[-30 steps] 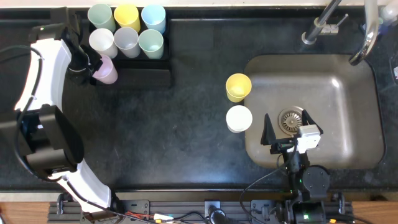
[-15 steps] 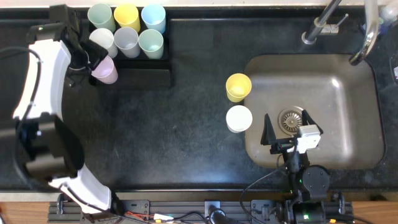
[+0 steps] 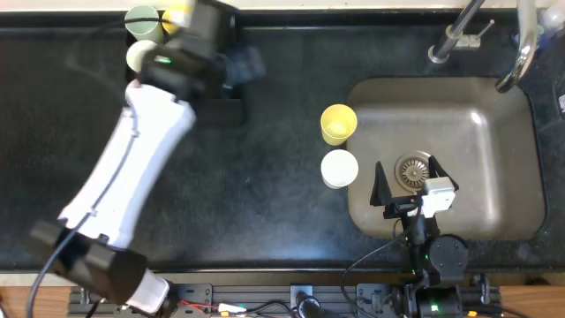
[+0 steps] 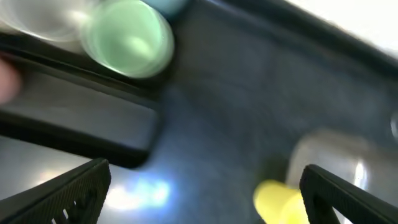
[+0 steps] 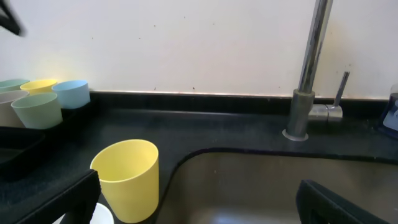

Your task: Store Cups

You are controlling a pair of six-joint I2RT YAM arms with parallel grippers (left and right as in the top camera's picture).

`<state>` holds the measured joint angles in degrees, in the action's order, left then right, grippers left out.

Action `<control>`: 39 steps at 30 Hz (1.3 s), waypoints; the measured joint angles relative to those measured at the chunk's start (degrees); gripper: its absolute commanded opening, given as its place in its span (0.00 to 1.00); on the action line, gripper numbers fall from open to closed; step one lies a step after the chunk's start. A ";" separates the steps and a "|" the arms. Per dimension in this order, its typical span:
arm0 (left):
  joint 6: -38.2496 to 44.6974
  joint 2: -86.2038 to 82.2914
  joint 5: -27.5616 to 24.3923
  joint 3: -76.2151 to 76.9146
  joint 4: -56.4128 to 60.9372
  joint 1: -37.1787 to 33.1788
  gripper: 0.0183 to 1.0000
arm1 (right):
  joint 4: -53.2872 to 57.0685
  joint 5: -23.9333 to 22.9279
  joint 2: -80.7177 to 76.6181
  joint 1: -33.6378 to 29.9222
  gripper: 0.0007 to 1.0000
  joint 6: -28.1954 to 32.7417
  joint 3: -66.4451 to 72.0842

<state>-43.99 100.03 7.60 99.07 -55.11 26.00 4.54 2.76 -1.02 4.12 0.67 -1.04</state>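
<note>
The left gripper (image 4: 205, 167) hangs open and empty over the right end of the black cup rack (image 4: 81, 124) at the far left, beside a racked green cup (image 4: 127, 46). A yellow cup (image 3: 338, 124) and a white cup (image 3: 339, 168) stand just left of the sink (image 3: 494, 97). The right gripper (image 3: 404, 163) hangs above the sink, open and empty.

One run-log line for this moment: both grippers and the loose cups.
left gripper: open, empty, near rack | right gripper: open, over sink | yellow cup, white cup: on counter beside sink
</note>
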 measured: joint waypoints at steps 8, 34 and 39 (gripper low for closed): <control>-1.49 8.48 -3.91 -0.02 0.74 11.54 1.00 | 0.00 -0.02 0.00 0.00 1.00 0.02 0.00; -2.40 15.13 -13.11 0.00 1.11 14.05 1.00 | 0.00 -0.02 0.00 0.00 1.00 0.00 0.00; -2.40 15.19 -13.25 0.00 1.14 14.05 1.00 | -0.02 -0.02 0.00 0.00 1.00 0.00 0.00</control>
<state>-46.39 115.22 -5.65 99.07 -53.98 40.05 4.51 2.74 -1.02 4.12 0.67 -1.04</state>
